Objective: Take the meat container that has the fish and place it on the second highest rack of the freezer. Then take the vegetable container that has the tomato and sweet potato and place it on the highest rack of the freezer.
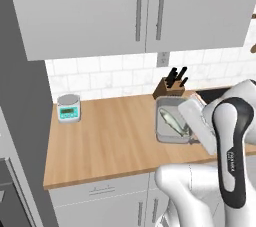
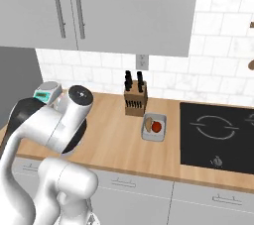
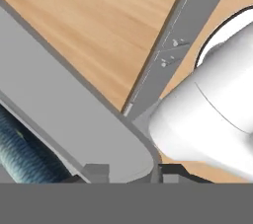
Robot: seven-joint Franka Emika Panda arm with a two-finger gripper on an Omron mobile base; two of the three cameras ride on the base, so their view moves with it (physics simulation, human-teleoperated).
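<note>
**Rim grip at risk**

Right under our hand camera lies the meat container's (image 3: 74, 119) grey rim; our jaws pinch it. Container and fish (image 1: 173, 121) are held up off the bench (image 1: 110, 136). A shallow hold could tip them.

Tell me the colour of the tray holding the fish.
Grey: the tray around the silvery-green fish shows best in the left base view.

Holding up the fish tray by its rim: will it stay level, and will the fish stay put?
The grey tray looks rigid, with shallow walls, so it probably won't flex. The gripper sits at one rim, so the far end may dip. The fish lies loose and runs nearly the tray's length; it looks smooth, so it could slide toward the low end.
</note>
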